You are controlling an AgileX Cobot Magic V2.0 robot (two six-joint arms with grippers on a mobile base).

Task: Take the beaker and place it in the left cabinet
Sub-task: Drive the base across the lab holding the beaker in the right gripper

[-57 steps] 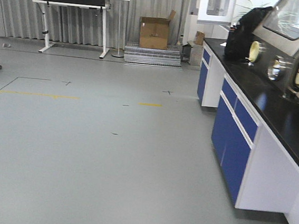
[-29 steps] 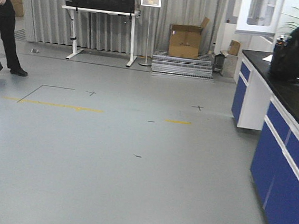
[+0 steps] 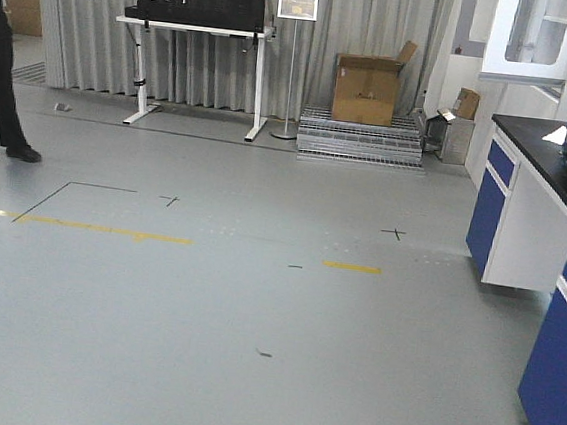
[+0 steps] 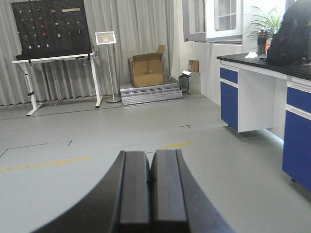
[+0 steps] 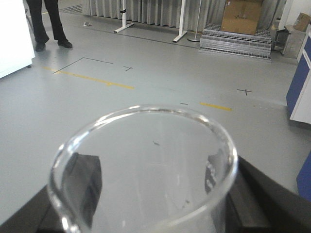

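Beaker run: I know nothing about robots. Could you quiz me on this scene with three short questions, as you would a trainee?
1. True or false: the left gripper is shut with nothing in it.
2. What sits between the right gripper's fingers? A) beaker B) flask C) tray
3. Fill in: the bench doors are ___.
Key: 1 true; 2 A; 3 blue.
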